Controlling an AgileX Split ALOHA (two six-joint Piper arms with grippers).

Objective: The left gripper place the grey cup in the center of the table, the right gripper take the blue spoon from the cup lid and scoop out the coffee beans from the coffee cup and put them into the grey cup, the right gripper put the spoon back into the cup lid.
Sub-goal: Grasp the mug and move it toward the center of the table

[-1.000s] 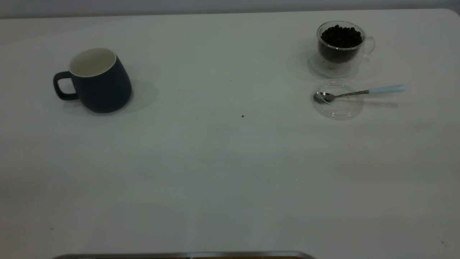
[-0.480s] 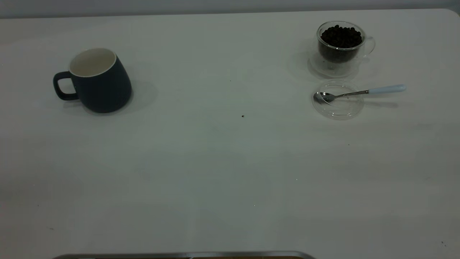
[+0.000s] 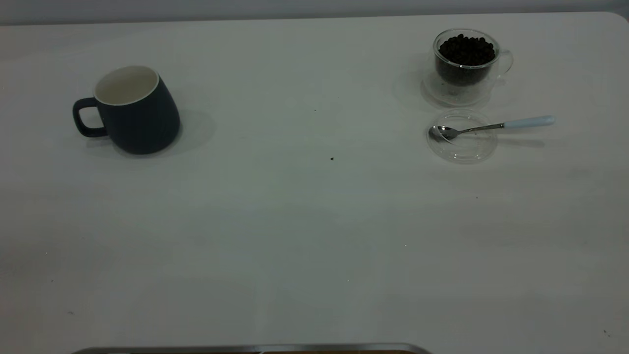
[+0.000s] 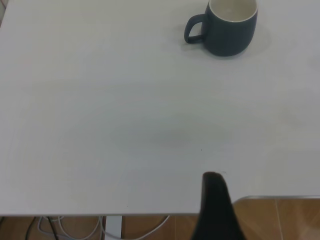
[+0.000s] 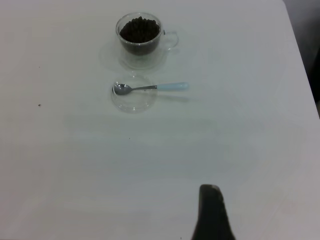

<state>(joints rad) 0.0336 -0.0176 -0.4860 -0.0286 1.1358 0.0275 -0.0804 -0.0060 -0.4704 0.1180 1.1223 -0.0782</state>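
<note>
Nothing moved: grey cup (image 3: 132, 110), blue spoon (image 3: 491, 127) unchanged; jaw states untellable

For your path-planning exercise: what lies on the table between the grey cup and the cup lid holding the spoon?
Only bare table separates the grey cup from the cup lid, apart from one tiny dark speck, seen in the exterior view.

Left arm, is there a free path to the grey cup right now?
Probably yes. The grey cup stands upright alone on bare table, handle exposed, nothing between it and the left gripper, which sits back at the near edge.
</note>
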